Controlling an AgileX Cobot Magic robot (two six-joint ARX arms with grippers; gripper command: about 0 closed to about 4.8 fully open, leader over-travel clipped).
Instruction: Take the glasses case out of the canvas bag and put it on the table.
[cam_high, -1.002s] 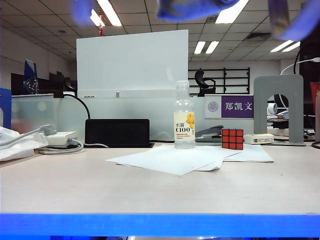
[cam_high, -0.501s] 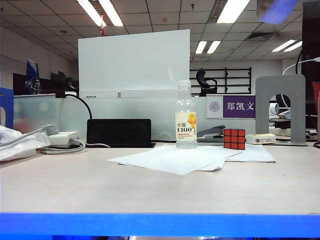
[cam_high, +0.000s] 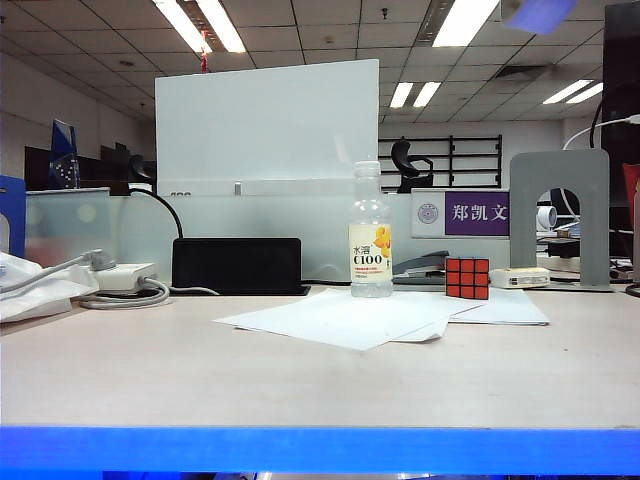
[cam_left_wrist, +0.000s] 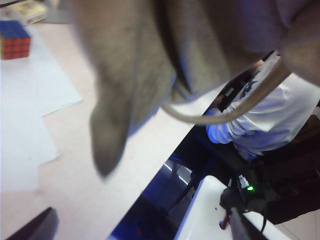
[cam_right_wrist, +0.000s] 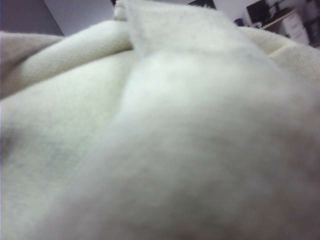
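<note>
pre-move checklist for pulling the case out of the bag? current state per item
1. Canvas bag off the table: ok, hangs above it in the left wrist view.
2. Glasses case located: not ok, in no view.
3. Left gripper open: ok, finger tips wide apart.
4. Right gripper: cannot tell, cloth fills its view.
5. Landing spot: ok, bare table before the papers.

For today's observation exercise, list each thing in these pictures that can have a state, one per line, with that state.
canvas bag: lifted above the table, hanging slack, strap dangling.
left gripper: only finger tips show, wide apart, holding nothing seen.
right gripper: hidden behind bag cloth.
glasses case: not seen.
bottle: upright, no cap.
Rubik's cube: resting on the table, looks solved.
paper sheets: lying flat, overlapping.
</note>
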